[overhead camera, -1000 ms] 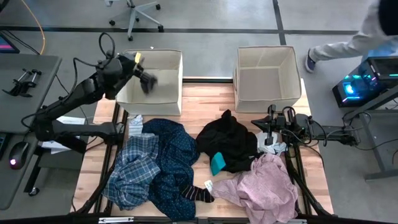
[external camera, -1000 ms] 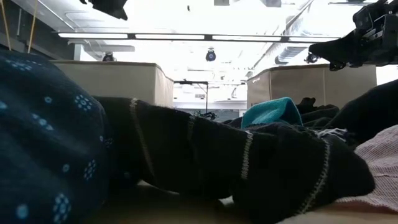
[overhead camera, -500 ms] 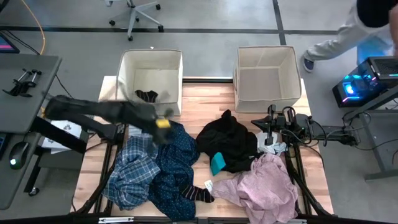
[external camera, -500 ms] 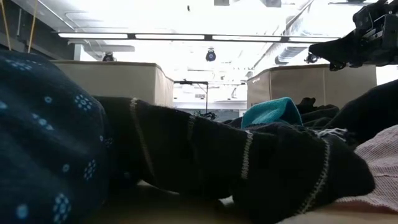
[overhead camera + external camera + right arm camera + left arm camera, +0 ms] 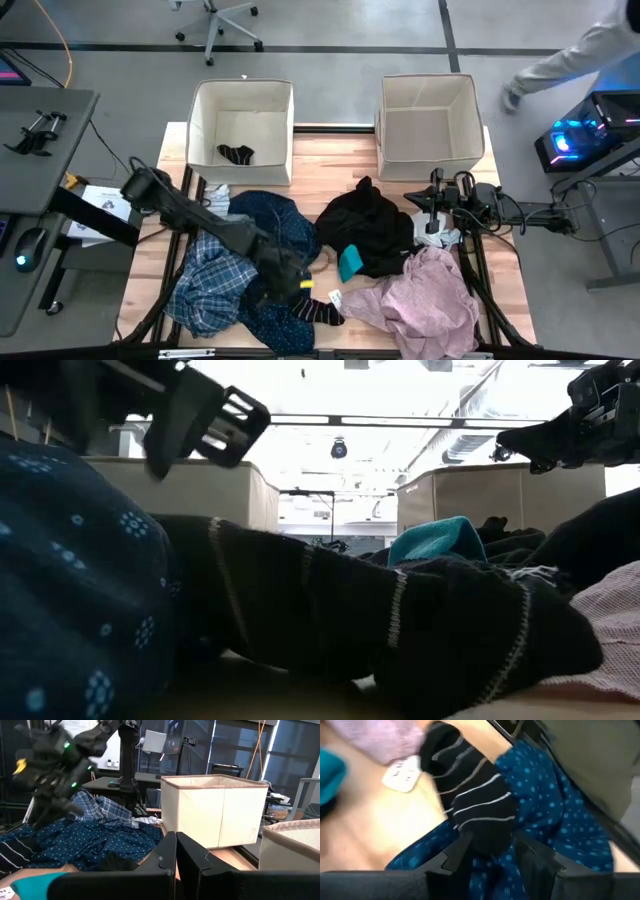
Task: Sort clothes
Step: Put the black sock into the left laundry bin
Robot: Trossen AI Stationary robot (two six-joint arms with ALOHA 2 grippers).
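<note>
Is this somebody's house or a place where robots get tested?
Most likely a robot lab, not a house. Two robot arms work at a wooden table of clothes, with wheeled desks beside it, an office chair on a bare grey floor, and long ceiling lights overhead.

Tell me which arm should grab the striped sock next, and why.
Left. The left gripper is open right over the striped sock on the dark navy patterned shirt. The right gripper, shut, waits by the right fabric box.
</note>
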